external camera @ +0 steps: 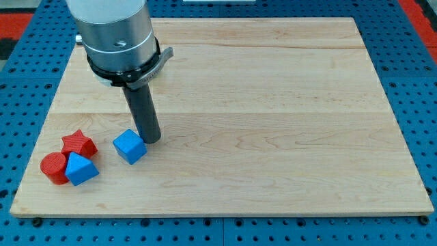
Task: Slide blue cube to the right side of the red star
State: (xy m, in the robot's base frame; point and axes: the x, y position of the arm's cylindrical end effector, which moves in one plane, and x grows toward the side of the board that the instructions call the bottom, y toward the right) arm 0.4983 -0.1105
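Note:
The blue cube (130, 146) lies on the wooden board (273, 102) at the lower left. The red star (78, 144) lies to the cube's left, with a gap between them. My tip (151, 139) stands just right of the blue cube, at its upper right corner, touching it or nearly so. The dark rod comes down from the grey arm body (116, 34) at the view's top left.
A red cylinder (54, 167) and a second blue block with slanted faces (81, 169) sit close below the red star, near the board's lower left corner. A blue perforated table (410, 82) surrounds the board.

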